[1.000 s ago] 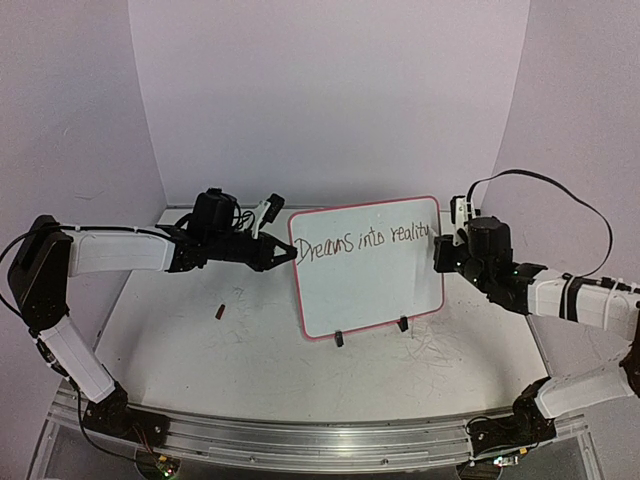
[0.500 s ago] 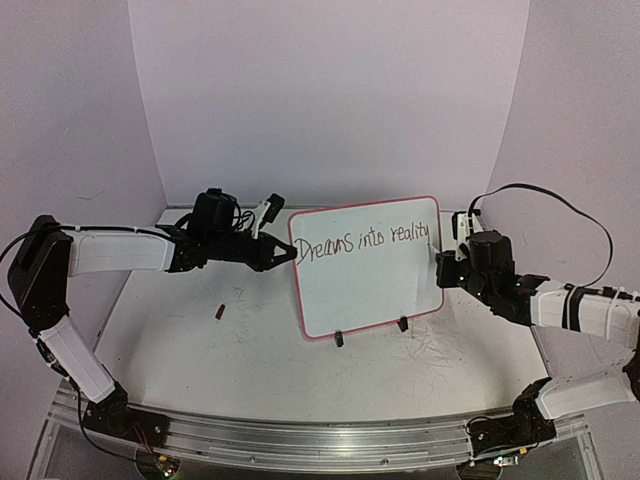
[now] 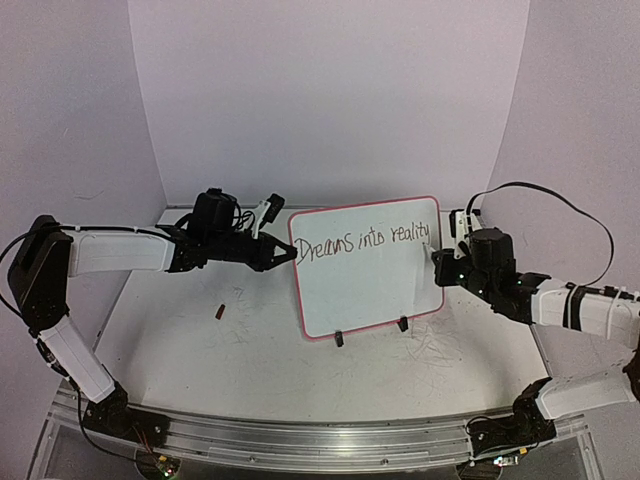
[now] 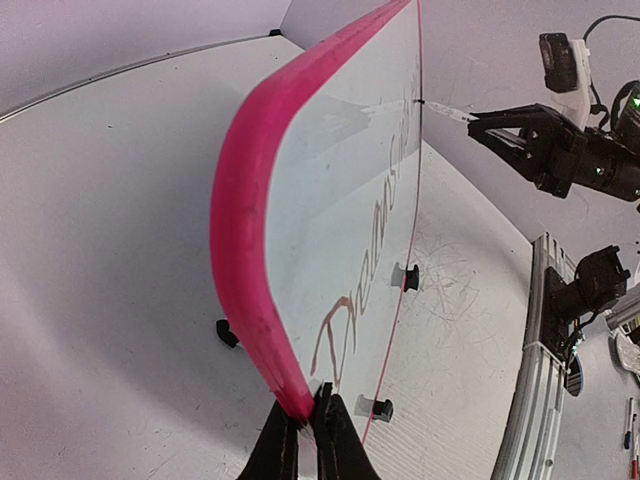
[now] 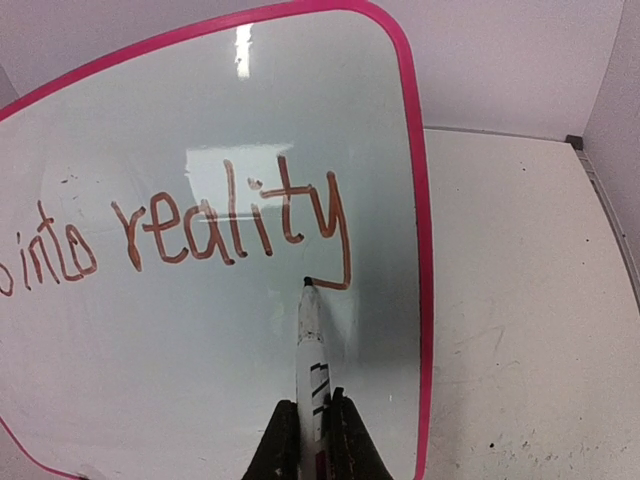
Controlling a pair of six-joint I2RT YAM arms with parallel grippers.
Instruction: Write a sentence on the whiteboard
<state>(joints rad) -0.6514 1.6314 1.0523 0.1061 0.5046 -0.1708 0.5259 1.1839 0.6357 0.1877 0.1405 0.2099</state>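
Toward the far edge of the table, mid-width: whiteboard upright on clip feet, sentence along its top. Risk: pen pressure near the board's right edge could pivot or tip it backward if the hold on the thin frame slips; a dragged tip would smear the "y" tail. Left gripper clenched on the frame's left edge. Right gripper clenched on a marker, tip touching the board at that tail.

Both arms reach inward, forearms nearly level. The left end effector points right, pinched closed; the right end effector points left, likewise clamped.
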